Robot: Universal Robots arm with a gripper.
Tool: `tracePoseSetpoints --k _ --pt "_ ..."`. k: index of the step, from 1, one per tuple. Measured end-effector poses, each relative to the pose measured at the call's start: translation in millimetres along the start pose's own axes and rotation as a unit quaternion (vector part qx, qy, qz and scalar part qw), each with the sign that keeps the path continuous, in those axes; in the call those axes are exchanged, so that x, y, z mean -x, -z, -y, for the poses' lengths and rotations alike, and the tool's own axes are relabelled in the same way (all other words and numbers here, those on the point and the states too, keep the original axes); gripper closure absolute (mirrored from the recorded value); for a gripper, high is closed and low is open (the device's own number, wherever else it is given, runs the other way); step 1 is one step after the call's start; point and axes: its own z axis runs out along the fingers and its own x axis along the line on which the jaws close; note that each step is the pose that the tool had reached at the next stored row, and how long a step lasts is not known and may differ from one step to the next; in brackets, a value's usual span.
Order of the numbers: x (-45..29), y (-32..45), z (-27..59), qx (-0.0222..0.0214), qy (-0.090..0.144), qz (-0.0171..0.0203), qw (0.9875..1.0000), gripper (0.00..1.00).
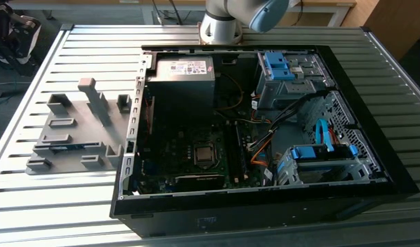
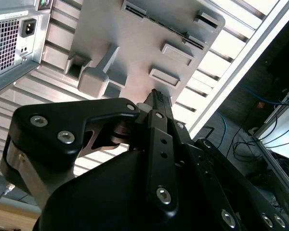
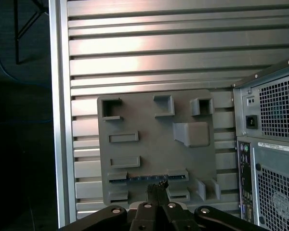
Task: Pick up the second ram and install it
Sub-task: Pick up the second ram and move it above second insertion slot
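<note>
Slatted metal table (image 1: 72, 206) carries all items under inspection. The ram (image 3: 147, 178) stands on edge in a slot of the tray (image 3: 149, 144), held between two end brackets near one long edge of the tray. It has not been lifted. In the exterior view the same tray lies on the table just beside the open case (image 1: 265, 195), on the exterior view's left, with the ram in the second row from the camera.

Judgement on the step in hand: this is the approach to the pick. The fingers must straddle the thin board squarely across its flat faces, near its middle and clear of both brackets. The lift should go straight out of the slot, as any tilt could bind the board.

The gripper (image 3: 157, 184) hangs above the tray, apart from it, with its tip overlapping the ram's row in the first wrist view but well away from it in the second. Its jaws appear closed together, holding and touching nothing. They will need to be opened before descent.
</note>
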Motion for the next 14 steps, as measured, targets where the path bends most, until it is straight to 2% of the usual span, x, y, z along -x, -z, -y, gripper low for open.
tracePoseSetpoints --k 9,14 --pt "-0.1 0.0 0.0 0.0000 0.002 0.0000 1.0000 0.89" --pt "-0.2 0.0 0.2 0.0000 0.021 -0.0009 0.9998 0.89"
